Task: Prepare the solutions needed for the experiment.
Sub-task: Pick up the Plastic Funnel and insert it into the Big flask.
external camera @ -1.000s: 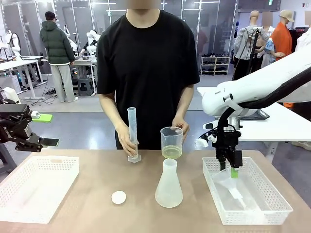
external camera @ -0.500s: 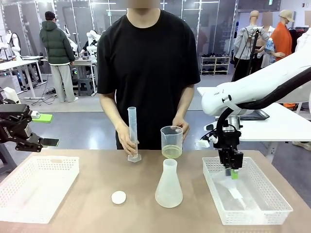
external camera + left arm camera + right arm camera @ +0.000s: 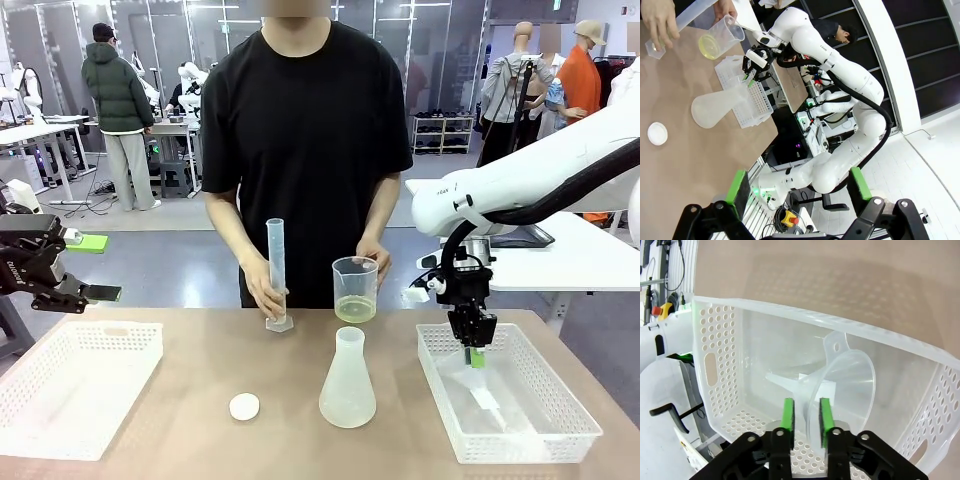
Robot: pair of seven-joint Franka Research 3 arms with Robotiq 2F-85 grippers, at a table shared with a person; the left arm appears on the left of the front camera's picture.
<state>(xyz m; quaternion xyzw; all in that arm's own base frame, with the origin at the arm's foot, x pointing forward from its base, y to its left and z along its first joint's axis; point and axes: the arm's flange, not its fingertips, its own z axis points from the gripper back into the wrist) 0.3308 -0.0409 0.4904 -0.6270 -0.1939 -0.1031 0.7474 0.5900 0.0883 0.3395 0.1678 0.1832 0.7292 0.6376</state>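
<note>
- Near the table's point(image 3: 200, 370) front edge, about midway along it: a frosted conical flask point(image 3: 347, 385), upright.
- A white round cap point(image 3: 244, 406) lies flat to the flask's left, apart from it.
- Front left corner: a white perforated basket point(image 3: 110, 330).
- Along the right edge: a second basket point(image 3: 470, 445), with a clear funnel point(image 3: 850, 385) lying on its side inside.
- The right hand point(image 3: 476, 352) points down over that basket's far end. Its green pads are a narrow gap apart, astride the funnel's rim, not clamped.
- The left hand point(image 3: 95, 268) is held in the air off the left edge, pads spread wide.
- Far edge: a person point(image 3: 305, 130) stands gripping a graduated cylinder point(image 3: 275, 265), which is upright on the table.
- The person also holds a clear beaker point(image 3: 354, 280) off the table, above and beyond the flask.
- The solutions point(image 3: 354, 310) are a shallow pale yellow-green layer in the bottom of the beaker.
</note>
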